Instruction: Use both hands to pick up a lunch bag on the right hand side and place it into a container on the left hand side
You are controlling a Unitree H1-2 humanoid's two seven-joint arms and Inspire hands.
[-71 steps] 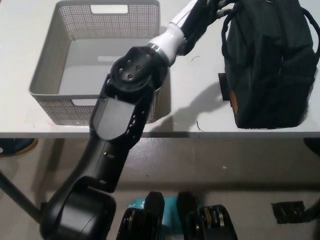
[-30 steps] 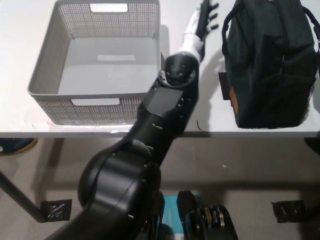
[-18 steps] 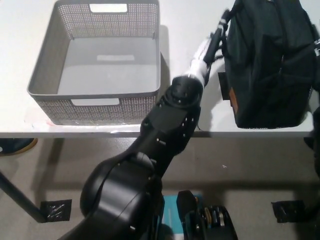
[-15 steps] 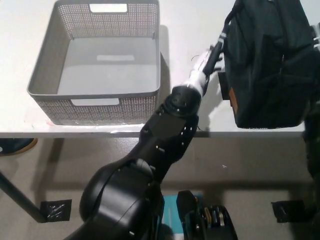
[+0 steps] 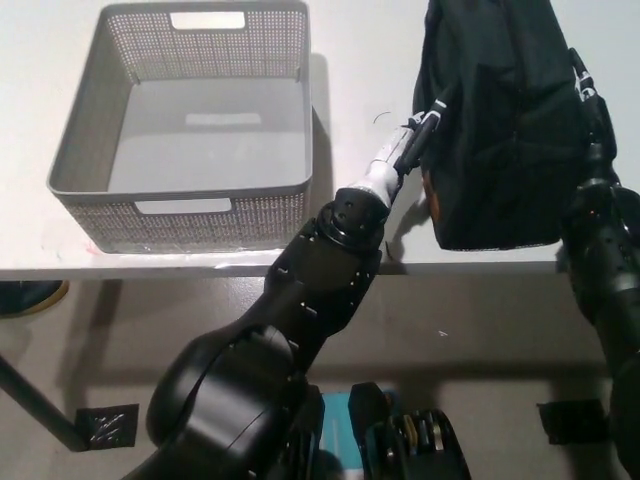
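The black lunch bag stands at the right of the white table, clamped between my two hands. My left hand reaches up from the lower middle on its white wrist and presses flat against the bag's left side. My black right hand comes in along the right edge and presses the bag's right side, dark against dark fabric. The grey mesh container sits at the left, empty, apart from the bag.
My bulky left arm crosses the table's front edge between the container and the bag. The table's front edge runs just below the bag's bottom. The floor below shows black tape marks.
My left hand swung from near the bag's top handle down onto its left side. My right arm came in on the right. The bag has shifted left between both hands; the camera also shifted slightly.
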